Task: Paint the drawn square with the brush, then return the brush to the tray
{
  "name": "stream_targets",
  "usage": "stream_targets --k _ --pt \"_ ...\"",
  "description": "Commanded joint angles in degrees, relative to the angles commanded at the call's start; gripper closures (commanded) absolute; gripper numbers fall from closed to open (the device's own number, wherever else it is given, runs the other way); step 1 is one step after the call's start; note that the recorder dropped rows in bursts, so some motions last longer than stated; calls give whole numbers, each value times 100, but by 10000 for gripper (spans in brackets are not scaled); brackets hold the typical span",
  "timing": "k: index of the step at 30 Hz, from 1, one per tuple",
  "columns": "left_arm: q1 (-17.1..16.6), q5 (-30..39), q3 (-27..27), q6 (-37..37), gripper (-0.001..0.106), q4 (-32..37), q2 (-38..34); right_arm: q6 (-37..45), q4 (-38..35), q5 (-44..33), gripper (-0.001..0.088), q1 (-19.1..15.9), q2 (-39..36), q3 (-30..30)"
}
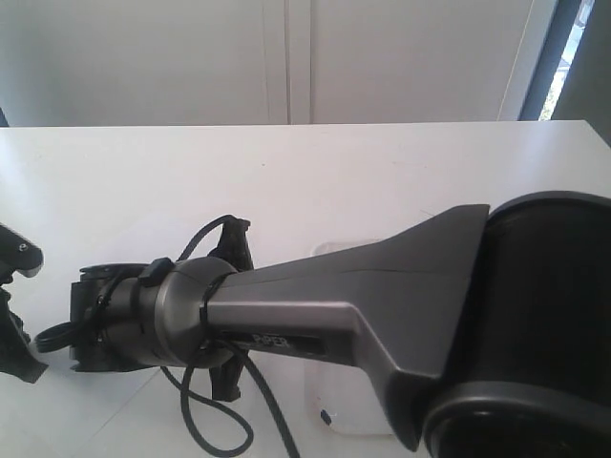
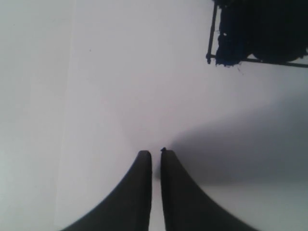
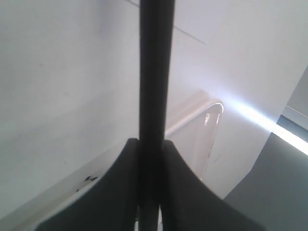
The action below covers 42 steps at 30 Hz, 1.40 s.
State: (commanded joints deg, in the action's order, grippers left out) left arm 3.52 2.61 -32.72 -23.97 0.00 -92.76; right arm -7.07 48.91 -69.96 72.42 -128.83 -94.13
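One brush (image 3: 155, 72), and all I can see of it is a slim, plain black handle running straight out from the right gripper (image 3: 150, 142). Its two dark fingers are pressed against the handle from either side, clamping it. The bristles and ferrule are out of sight.

One drawn square (image 2: 262, 29) shows, in the left wrist camera only. Its thin black outline is visible along two edges meeting at a corner, and the inside is packed with dark blue paint, ragged near that corner. It lies on the white surface ahead of the left gripper (image 2: 156, 153) and off to one side, well apart from it. That claw's two black fingers are drawn together with only a hairline gap, and nothing is between them.

One tray (image 1: 348, 401), glossy white with a raised rim, sits at the lower middle of the exterior frame, mostly covered by the grey right arm (image 1: 334, 305), with a small dark mark (image 1: 326, 416) at its near corner.

Two arms in all: the left arm (image 1: 17, 258) is just a sliver at the far left edge. The white table (image 1: 286, 172) fills the exterior frame below the pale wall
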Motion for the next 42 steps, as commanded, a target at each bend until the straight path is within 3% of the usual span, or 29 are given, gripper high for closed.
stream_targets --k 34,42 --pt "0 -1 0 26 898 0 0 81 -253 0 868 283 -62 -5" --pt "0 -1 0 72 898 0 0 81 115 0 868 204 -71 -5"
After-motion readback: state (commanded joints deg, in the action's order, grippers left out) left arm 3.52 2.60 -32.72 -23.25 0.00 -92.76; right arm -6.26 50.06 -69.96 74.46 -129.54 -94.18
